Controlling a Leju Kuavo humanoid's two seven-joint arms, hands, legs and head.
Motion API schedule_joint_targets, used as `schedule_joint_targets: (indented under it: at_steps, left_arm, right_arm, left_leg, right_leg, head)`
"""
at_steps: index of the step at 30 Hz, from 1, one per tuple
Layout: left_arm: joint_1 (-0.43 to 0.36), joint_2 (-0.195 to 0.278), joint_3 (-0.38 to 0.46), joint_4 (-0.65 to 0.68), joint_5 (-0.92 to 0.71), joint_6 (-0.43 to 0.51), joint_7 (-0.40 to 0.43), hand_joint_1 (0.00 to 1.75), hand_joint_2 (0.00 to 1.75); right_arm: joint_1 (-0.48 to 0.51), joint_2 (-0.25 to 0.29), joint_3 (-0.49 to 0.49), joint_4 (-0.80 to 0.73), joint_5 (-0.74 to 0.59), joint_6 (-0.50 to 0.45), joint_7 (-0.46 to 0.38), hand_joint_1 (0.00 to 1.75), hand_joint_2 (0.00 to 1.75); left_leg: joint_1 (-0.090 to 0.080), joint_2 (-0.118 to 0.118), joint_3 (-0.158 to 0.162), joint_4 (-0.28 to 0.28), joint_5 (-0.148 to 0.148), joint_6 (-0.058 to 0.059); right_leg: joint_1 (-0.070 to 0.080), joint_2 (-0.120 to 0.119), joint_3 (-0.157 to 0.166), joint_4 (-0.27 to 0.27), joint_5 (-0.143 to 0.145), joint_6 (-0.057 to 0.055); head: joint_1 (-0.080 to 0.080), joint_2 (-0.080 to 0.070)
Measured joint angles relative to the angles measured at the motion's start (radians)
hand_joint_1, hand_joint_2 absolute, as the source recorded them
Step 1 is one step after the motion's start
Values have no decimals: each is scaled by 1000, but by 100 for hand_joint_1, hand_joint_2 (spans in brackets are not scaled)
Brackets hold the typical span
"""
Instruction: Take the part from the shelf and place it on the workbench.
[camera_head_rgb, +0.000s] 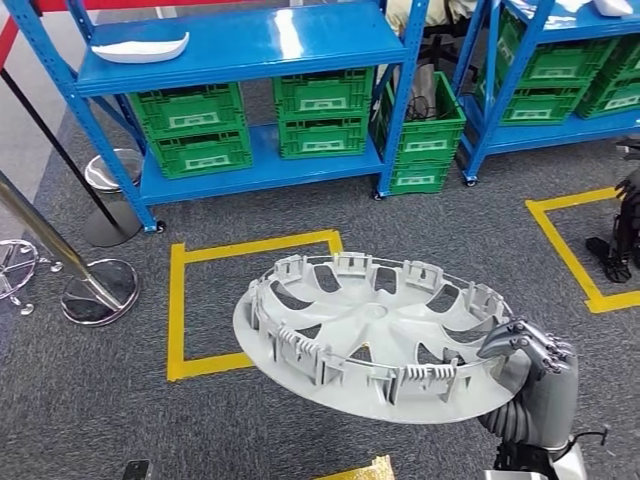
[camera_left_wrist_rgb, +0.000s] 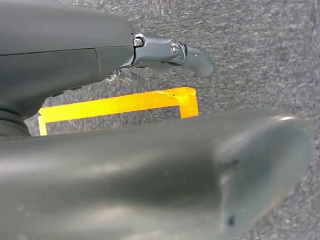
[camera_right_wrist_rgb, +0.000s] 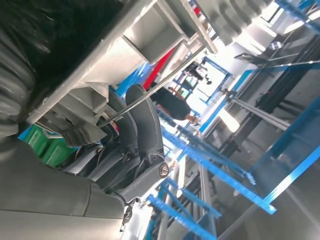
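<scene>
We find the part (camera_head_rgb: 377, 335), a large pale grey wheel cover, held off the floor by the right hand (camera_head_rgb: 532, 350), whose fingers (camera_head_rgb: 521, 335) curl over its near-right rim. The disc extends away from that hand toward the robot's left and forward, so nearly all of its span lies unsupported beyond the grip. It sits close to level, tilted slightly, with its ribbed inner face and ring of clips turned upward; being round, it has no long axis to align.

In the right wrist view the hand (camera_right_wrist_rgb: 136, 145) shows its dark fingers closed against the underside structure of the cover (camera_right_wrist_rgb: 151, 35).

The left hand (camera_left_wrist_rgb: 166, 52) hangs over the grey carpet (camera_left_wrist_rgb: 245, 50) beside a yellow tape line (camera_left_wrist_rgb: 113, 104), nothing visible in it; we cannot tell how far its fingers are spread.

The blue shelf (camera_head_rgb: 249, 45) stands ahead, well apart from the right hand. We see no workbench, so we judge the carry is under way and a turn will likely be needed. The one-sided rim grip is the risk: the cover could tip or slip.
</scene>
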Motion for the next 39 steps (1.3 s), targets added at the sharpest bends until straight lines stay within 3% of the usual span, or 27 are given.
schedule_joint_targets:
  at_steps: [2, 4, 5, 7, 9, 10, 11, 12, 13, 15, 17, 19, 20, 22, 24, 25, 26, 27, 28, 30, 31, 32, 34, 35, 37, 38, 39]
  left_arm:
    - [1, 2, -1, 1, -15, -3, 14, 0, 0]
    - [0, 2, -4, 1, -26, -7, 23, 0, 0]
    - [0, 2, -5, 1, -29, -9, 27, 0, 0]
    - [0, 1, -9, 1, -34, -15, 26, 0, 0]
    - [0, -2, -14, 1, -37, -21, 12, 0, 0]
    - [-1, -4, -18, 1, -39, -24, 2, 0, 0]
    - [-4, -7, -20, 1, -39, -27, -5, 0, 0]
    - [-8, -10, -22, 1, -40, -29, -9, 0, 0]
    - [-12, -13, -23, 1, -42, -30, -10, 0, 0]
    - [-19, -16, -25, 1, -48, -29, -4, 0, 0]
    - [-22, -19, -26, 2, -53, -28, 8, 0, 0]
    - [-22, -25, -27, 2, -56, -28, 17, 0, 0]
    - [-22, -27, -27, 2, -57, -28, 20, 0, 0]
    - [-21, -31, -28, 3, -58, -29, 23, 0, 0]
    - [-18, -30, -28, 3, -60, -30, 26, 0, 0]
    - [-16, -31, -28, 3, -61, -30, 26, 0, 0]
    - [-15, -31, -28, 3, -62, -30, 27, 0, 0]
    - [-15, -32, -28, 3, -63, -30, 27, 0, 0]
    - [-16, -32, -28, 3, -63, -30, 27, 0, 0]
    - [-18, -33, -28, 3, -64, -30, 27, 0, 0]
    - [-18, -33, -28, 3, -64, -30, 27, 0, 0]
    - [-19, -33, -28, 3, -64, -30, 27, 0, 0]
    - [-20, -33, -29, 3, -64, -31, 28, 0, 0]
    - [-21, -33, -29, 3, -65, -32, 28, 0, 0]
    - [-22, -32, -29, 3, -65, -32, 27, 0, 0]
    - [-22, -32, -29, 3, -65, -33, 26, 0, 0]
    - [-23, -32, -29, 3, -65, -34, 24, 0, 0]
  right_arm:
    - [14, 0, -2, -5, -1, -1, -1, 175, 175]
    - [30, 0, -5, -12, -1, -2, -1, 175, 175]
    - [36, 0, -7, -14, -2, -2, 0, 175, 175]
    - [43, 0, -10, -18, -7, 2, 7, 175, 175]
    - [46, 0, -11, -19, -11, 11, 17, 175, 175]
    - [48, 0, -11, -19, -13, 17, 22, 175, 175]
    - [51, 0, -11, -19, -13, 23, 26, 175, 175]
    - [54, 0, -11, -19, -12, 27, 30, 175, 175]
    - [57, 0, -11, -19, -10, 30, 33, 175, 175]
    - [59, -1, -9, -21, -4, 32, 37, 175, 175]
    - [61, -1, -7, -28, 2, 31, 41, 175, 175]
    - [66, -2, -7, -40, 8, 29, 45, 175, 175]
    - [70, -3, -7, -46, 10, 29, 47, 175, 175]
    - [74, -5, -5, -54, 12, 29, 49, 175, 175]
    - [74, -7, -2, -57, 12, 29, 50, 175, 175]
    - [75, -8, -1, -57, 12, 29, 51, 175, 175]
    - [75, -8, 0, -58, 12, 29, 52, 175, 175]
    - [75, -9, 0, -58, 12, 29, 52, 175, 175]
    - [75, -9, 0, -58, 12, 29, 53, 175, 175]
    - [74, -10, 1, -58, 13, 28, 53, 175, 175]
    - [74, -10, 1, -60, 15, 27, 53, 175, 175]
    - [74, -10, 2, -62, 17, 25, 52, 175, 175]
    - [79, -11, 2, -69, 23, 20, 52, 175, 175]
    - [83, -12, 2, -72, 26, 16, 52, 175, 175]
    - [87, -14, 1, -80, 30, 10, 53, 175, 175]
    - [87, -15, 1, -83, 31, 7, 54, 175, 175]
    - [87, -15, 1, -85, 31, 4, 54, 175, 175]
  left_leg:
    - [-5, 12, -2, 5, 1, -12]
    - [-3, 22, -3, 9, 0, -23]
    - [-1, 12, -8, 21, -14, -27]
    - [3, -30, -38, 102, -80, -34]
    - [2, -61, -86, 236, -157, -34]
    - [1, -65, -101, 282, -174, -31]
    - [0, -67, -100, 294, -172, -26]
    - [-2, -71, -81, 266, -151, -19]
    - [-4, -82, -46, 204, -118, -8]
    - [-8, -131, 24, 67, -67, 14]
    - [-12, -159, 49, 10, -52, 20]
    - [-13, -137, 44, 2, -38, 18]
    - [-10, -124, 39, -5, -27, 20]
    - [-4, -91, 22, -18, -5, 26]
    - [-5, -58, 0, -18, 12, 28]
    - [-5, -42, -11, -18, 20, 27]
    - [-4, -25, -23, -16, 27, 24]
    - [-2, -9, -34, -14, 34, 21]
    - [0, 5, -45, -10, 40, 16]
    - [1, 29, -62, 1, 48, 5]
    - [0, 39, -68, 7, 51, -3]
    - [-1, 48, -70, 11, 54, -10]
    - [2, 70, -71, 13, 63, -25]
    - [6, 62, -72, 15, 59, -33]
    - [11, 6, -86, 66, 3, -45]
    - [12, -31, -102, 121, -45, -48]
    - [11, -54, -122, 190, -91, -47]
  right_leg:
    - [6, -7, 13, -28, 1, -18]
    - [5, 12, 4, -25, 10, -37]
    - [4, 21, 0, -25, 15, -46]
    - [3, 38, -9, -25, 28, -61]
    - [6, 60, -23, -23, 37, -68]
    - [9, 72, -31, -22, 42, -69]
    - [12, 85, -39, -20, 47, -69]
    - [15, 98, -46, -18, 52, -68]
    - [18, 112, -51, -17, 57, -67]
    - [20, 137, -62, -16, 68, -61]
    - [15, 159, -73, -15, 81, -48]
    - [10, 180, -85, -17, 94, -33]
    - [11, 171, -96, -11, 87, -28]
    - [14, 120, -130, 46, 24, -20]
    - [11, 68, -166, 169, -69, -7]
    - [6, 59, -175, 227, -93, -1]
    - [1, 55, -173, 263, -94, 6]
    - [-4, 51, -153, 262, -73, 12]
    - [-8, 43, -114, 225, -43, 18]
    - [-12, 3, 4, 80, -13, 25]
    - [-11, -15, 49, 13, -21, 20]
    - [-8, -27, 74, -31, -34, 11]
    - [-1, -13, 71, -54, -44, -17]
    - [0, -3, 63, -53, -38, -28]
    - [-1, 18, 50, -54, -21, -47]
    - [-1, 29, 45, -54, -12, -54]
    - [1, 42, 39, -52, -5, -59]
  head:
    - [0, 0]
    - [-1, 0]
    - [-2, 0]
    - [-4, 0]
    - [-6, 0]
    - [-6, 0]
    - [-6, 0]
    - [-6, 0]
    - [-6, 0]
    - [-5, 0]
    - [-6, 0]
    - [-9, 0]
    - [-9, 0]
    - [-5, 0]
    - [-2, 0]
    - [-1, 0]
    - [-1, 0]
    - [-1, 0]
    - [-1, 0]
    - [0, 0]
    - [0, 0]
    - [0, 0]
    - [-2, 0]
    - [-2, 0]
    - [-4, 0]
    - [-6, 0]
    - [-7, 0]
